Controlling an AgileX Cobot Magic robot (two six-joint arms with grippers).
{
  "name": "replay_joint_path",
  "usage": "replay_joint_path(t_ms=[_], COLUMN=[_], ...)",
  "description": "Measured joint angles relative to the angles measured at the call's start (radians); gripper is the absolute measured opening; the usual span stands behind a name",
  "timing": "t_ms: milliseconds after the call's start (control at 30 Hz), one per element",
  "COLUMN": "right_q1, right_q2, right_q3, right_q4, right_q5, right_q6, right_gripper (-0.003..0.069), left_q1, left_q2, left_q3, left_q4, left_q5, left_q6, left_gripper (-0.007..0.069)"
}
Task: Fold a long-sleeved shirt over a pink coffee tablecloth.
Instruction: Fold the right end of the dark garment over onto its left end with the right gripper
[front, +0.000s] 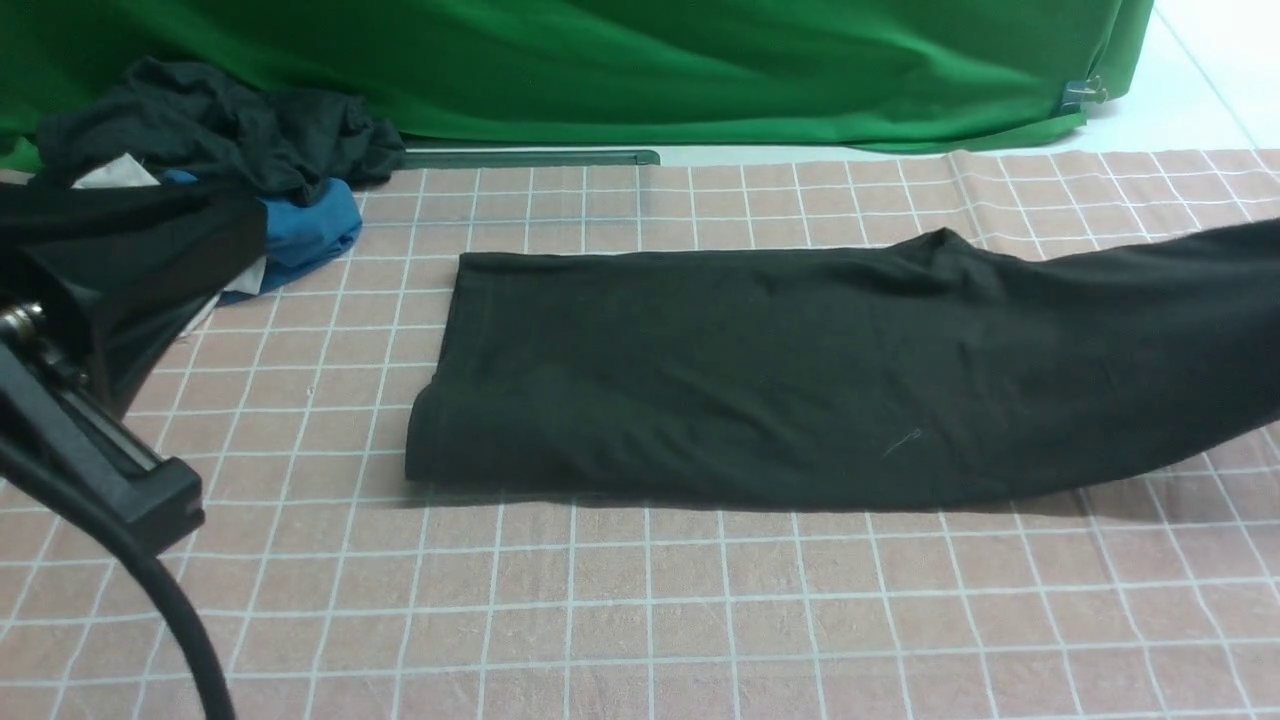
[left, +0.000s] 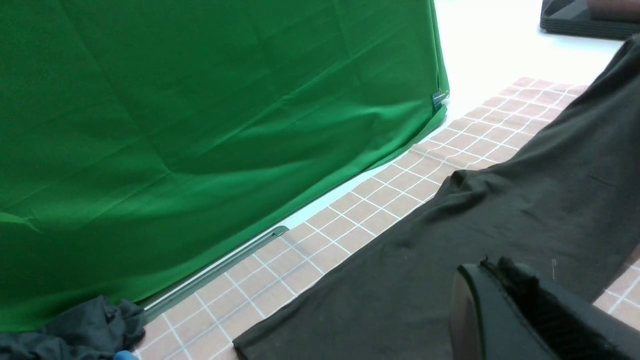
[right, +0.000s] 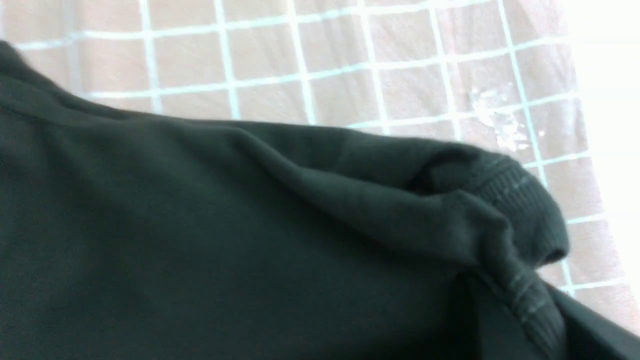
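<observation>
The long-sleeved shirt (front: 760, 380) lies as a long black band across the pink coffee tablecloth (front: 640, 600). Its left end rests flat, and its right end rises off the cloth and leaves the front view at the right edge. Neither the chest print nor the neck label shows. In the right wrist view a ribbed, bunched edge of the shirt (right: 520, 210) runs down into my right gripper (right: 525, 320), which is shut on it; the fingers are hidden by fabric. My left gripper (left: 492, 265) hangs shut to the left of the shirt, apart from it.
A heap of black, blue and white garments (front: 230, 160) sits at the back left, beside my left arm (front: 90, 440). The green backdrop cloth (front: 600, 70) hangs behind the table. Bare white table (front: 1180, 90) shows at the back right.
</observation>
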Motion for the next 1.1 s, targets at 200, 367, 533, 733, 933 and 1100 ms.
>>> replay_joint_path(t_ms=[200, 367, 533, 733, 933, 1100], right_q1=[0.122, 0.265, 0.380, 0.493, 0.603, 0.682], right_q2=[-0.090, -0.102, -0.101, -0.060, 0.053, 0.143], right_q3=[0.000, 0.000, 0.000, -0.042, -0.149, -0.230], right_q4=[0.111, 0.221, 0.302, 0.409, 0.506, 0.532], right_q5=[0.020, 0.016, -0.032, -0.067, -0.058, -0.056], right_q6=[0.000, -0.003, -0.004, -0.017, -0.051, -0.054], right_gripper=[0.0045, 0.0045, 0.0045, 0.0045, 0.0043, 0.0042], left_q1=[0.000, 0.000, 0.000, 0.000, 0.000, 0.000], left_q2=[0.000, 0.000, 0.000, 0.000, 0.000, 0.000], left_q3=[0.000, 0.000, 0.000, 0.000, 0.000, 0.000], left_q4=[-0.001, 0.014, 0.021, 0.025, 0.031, 0.038], left_q5=[0.003, 0.003, 0.003, 0.003, 0.003, 0.003], left_q6=[0.000, 0.000, 0.000, 0.000, 0.000, 0.000], left_gripper=[0.0017, 0.0017, 0.0017, 0.0017, 0.0017, 0.0017])
